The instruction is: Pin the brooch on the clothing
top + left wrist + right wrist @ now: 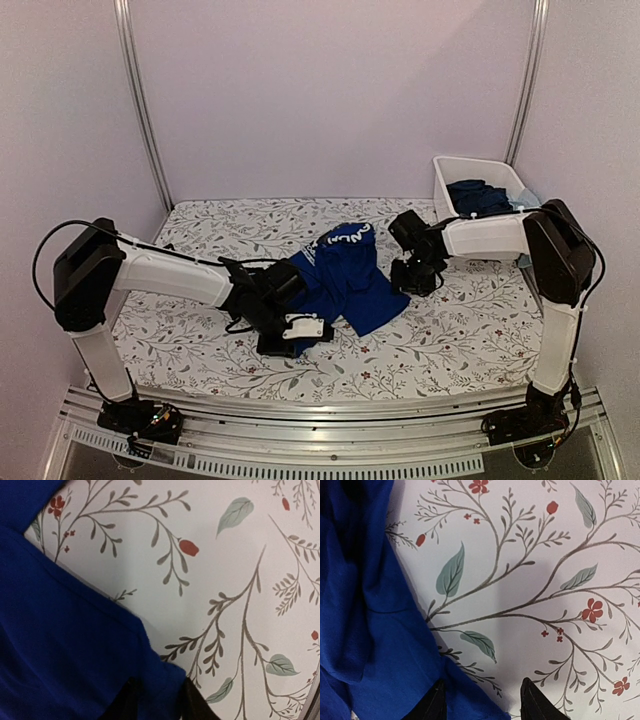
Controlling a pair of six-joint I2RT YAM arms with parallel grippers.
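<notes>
Royal-blue clothing (350, 280) lies crumpled mid-table on the floral cloth (460, 330). We see the left gripper (157, 707) straddling a fold at its near left edge, and we cannot tell whether it pinches. The right gripper (485, 705) stands spread at the right hem.

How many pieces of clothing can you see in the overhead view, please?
3: the royal-blue T-shirt crumpled mid-table; a dark-blue bundle in the white bin, far right; a light-blue piece beside it. The bundle may hide more.
</notes>
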